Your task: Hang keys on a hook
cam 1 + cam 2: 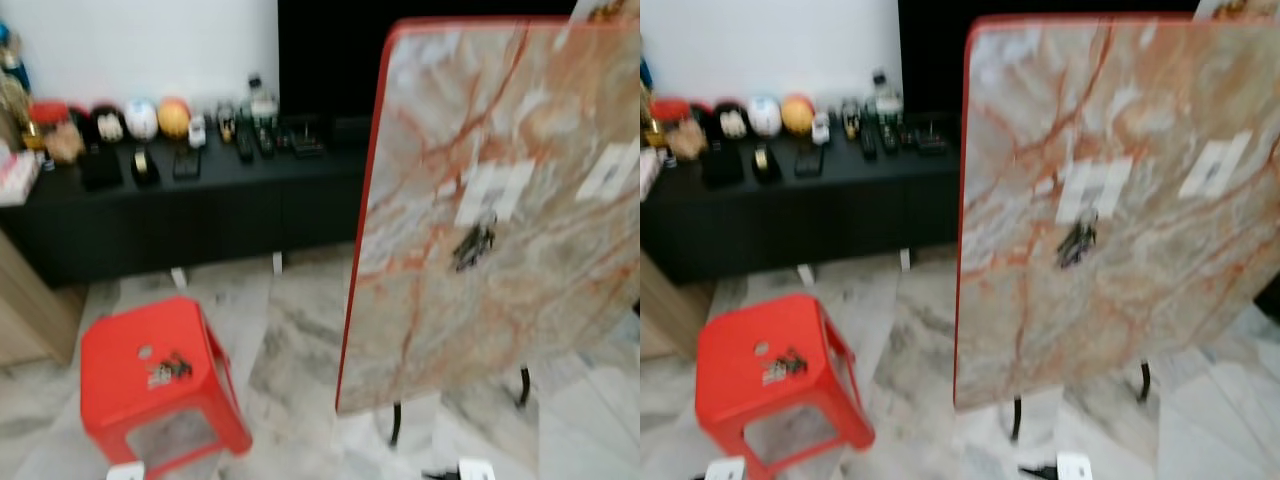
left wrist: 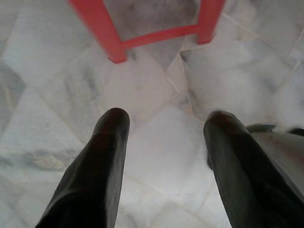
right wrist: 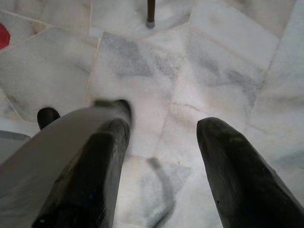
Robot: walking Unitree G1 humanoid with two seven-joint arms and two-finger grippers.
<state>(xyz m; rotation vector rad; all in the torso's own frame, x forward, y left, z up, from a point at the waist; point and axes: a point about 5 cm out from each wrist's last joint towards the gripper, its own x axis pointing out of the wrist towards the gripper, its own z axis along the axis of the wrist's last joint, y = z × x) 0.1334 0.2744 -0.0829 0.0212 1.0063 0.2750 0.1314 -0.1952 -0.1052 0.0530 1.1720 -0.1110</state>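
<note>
At the far left of the head view, a low black cabinet (image 1: 200,215) runs along the wall in the upper left of the frame, its top crowded with small balls, remote controls and other small items we cannot name.

Lower left stands a red plastic stool (image 1: 110,370). On its seat lies a small dark bunch of keys (image 1: 172,368), with a small tag or sticker touching it. We judge this to be the bunch we must pick up. It lies flat, its long axis running roughly from lower left to upper right of the frame.

Our left gripper (image 2: 164,147) hangs low beside the stool, fingers spread wide and holding nothing, pointing at the marble floor (image 2: 156,95) with the stool's legs just ahead in its wrist view. The keys sit above and ahead of it, so this arm looks the nearer one and would have to rise over the seat.

To the right, a marble-patterned tabletop with a red rim (image 1: 480,330) stands tilted on edge. Two white hook plates (image 1: 493,190) are stuck to it; a second bunch of keys (image 1: 473,243) already hangs from the left one. The right plate looks free, though blur hides its hook.

Our right gripper (image 3: 164,156) is also spread and empty, pointing at the floor near a dark table leg (image 3: 151,12).
</note>
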